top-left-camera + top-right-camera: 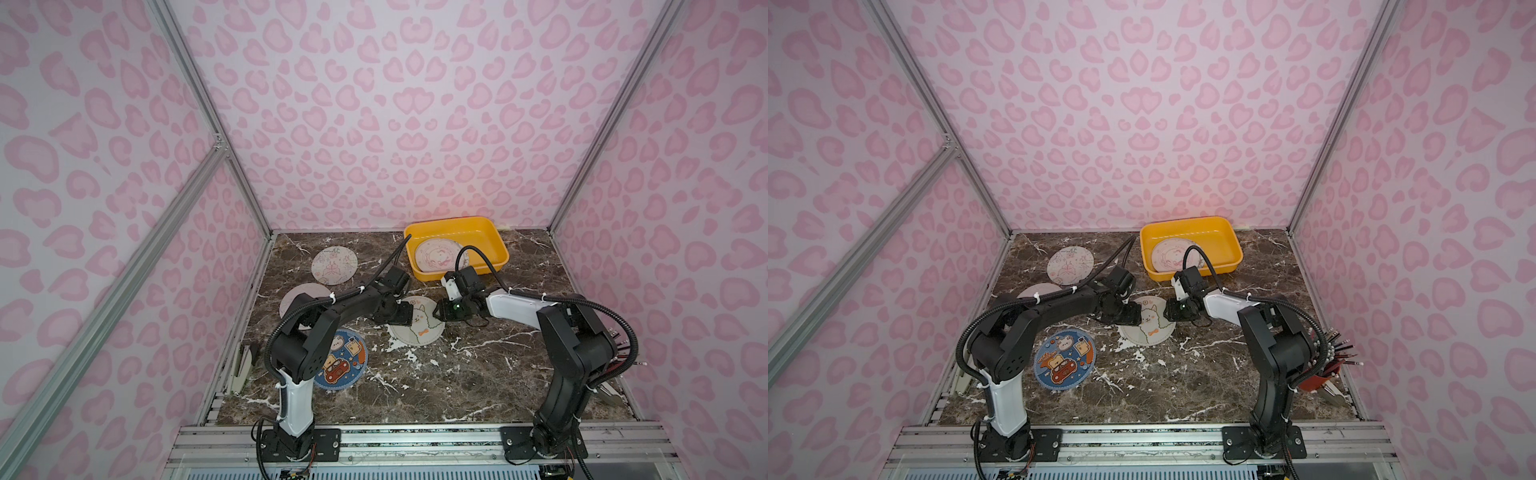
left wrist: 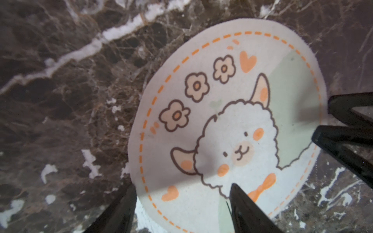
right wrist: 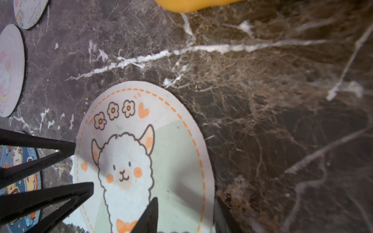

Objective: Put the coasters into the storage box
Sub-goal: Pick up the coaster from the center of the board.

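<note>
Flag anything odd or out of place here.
The left gripper and right gripper both straddle one alpaca coaster, at opposite edges, jaws apart. Doubling up on one thin disc looks odd. Nothing looks spilled or damaged.

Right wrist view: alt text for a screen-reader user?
An alpaca-print coaster lies on a dark marble table, the open right gripper straddling its rim and the left gripper at the opposite edge. The storage box shows beyond.

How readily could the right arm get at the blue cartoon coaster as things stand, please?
Probably not readily: the blue cartoon coaster lies on the far side from the right arm, partly under the left arm, which crowds any approach.
</note>
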Robot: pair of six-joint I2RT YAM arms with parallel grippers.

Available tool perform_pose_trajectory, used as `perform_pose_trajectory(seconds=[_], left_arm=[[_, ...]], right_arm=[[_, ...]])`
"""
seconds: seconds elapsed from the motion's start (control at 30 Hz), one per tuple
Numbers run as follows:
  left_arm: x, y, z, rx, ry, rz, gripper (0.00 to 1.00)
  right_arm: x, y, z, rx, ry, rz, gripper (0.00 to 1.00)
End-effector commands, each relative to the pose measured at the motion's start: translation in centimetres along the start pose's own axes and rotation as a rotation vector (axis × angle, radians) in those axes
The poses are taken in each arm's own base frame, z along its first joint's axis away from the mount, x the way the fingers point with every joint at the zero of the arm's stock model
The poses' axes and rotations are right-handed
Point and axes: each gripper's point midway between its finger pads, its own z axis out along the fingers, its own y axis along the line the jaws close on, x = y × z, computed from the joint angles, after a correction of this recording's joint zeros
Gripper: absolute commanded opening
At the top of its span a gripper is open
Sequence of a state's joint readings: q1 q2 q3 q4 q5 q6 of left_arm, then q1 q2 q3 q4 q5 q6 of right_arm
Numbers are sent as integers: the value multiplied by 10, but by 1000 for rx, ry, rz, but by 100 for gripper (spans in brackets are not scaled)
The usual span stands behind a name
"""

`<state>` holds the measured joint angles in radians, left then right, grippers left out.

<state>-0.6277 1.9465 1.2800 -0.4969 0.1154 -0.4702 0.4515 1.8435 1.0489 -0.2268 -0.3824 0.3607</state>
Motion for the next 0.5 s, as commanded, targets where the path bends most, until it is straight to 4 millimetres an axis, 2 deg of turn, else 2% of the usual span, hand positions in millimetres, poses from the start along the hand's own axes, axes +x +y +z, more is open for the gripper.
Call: perform_pose_trajectory(seconds=[0.0,0.33,0.47], left_arm=[[7,-1,11,12,24,-9,75],[8,-3,12,18,32,-8,74],[8,-3,12,19,33,-8,74]], right_arm=[[29,-12,7,41,103,47,43],[31,-9,10,31,115,45,39],[31,-9,10,30,114,45,30]])
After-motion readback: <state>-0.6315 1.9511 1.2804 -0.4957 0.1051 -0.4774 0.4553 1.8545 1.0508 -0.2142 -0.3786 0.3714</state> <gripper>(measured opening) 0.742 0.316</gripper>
